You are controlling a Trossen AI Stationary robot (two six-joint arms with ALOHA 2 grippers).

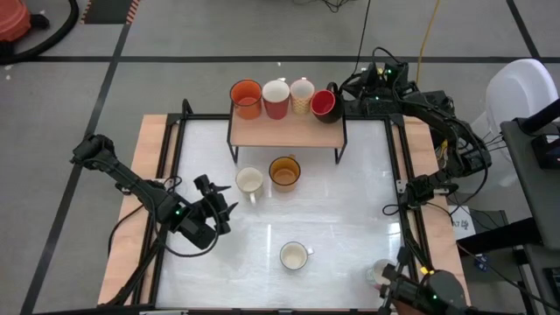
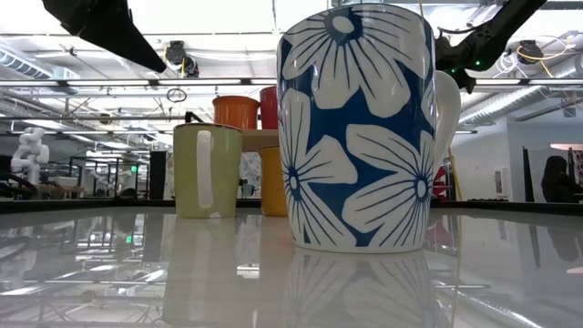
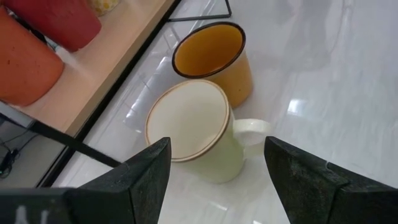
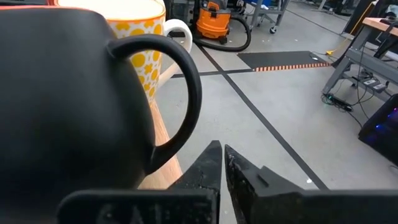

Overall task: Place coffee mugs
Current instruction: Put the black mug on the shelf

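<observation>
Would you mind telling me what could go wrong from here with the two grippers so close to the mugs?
1. The right gripper is shut beside the black mug's handle, apparently gripping nothing; moving away could snag the handle and drag the black mug off the shelf edge.
2. The left gripper is open above and to the side of the cream mug, which stands close against the amber mug; reaching down for it may knock the amber one.
</observation>
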